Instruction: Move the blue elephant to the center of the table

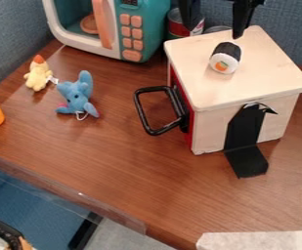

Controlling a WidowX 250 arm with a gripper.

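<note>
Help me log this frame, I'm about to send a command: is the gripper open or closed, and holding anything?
Gripper: open, fingers spread apart, nothing held.

Blue elephant (76,95), pale yellow chick (37,75), teal-and-white toy microwave (157,24), brown wood-grain table (117,161).

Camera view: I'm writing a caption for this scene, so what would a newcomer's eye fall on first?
Probably the pale wooden box right of centre, with a toy sushi roll on top and the black gripper at the view's top edge. Next, likely the blue elephant left of the box, and the teal microwave behind it.
</note>
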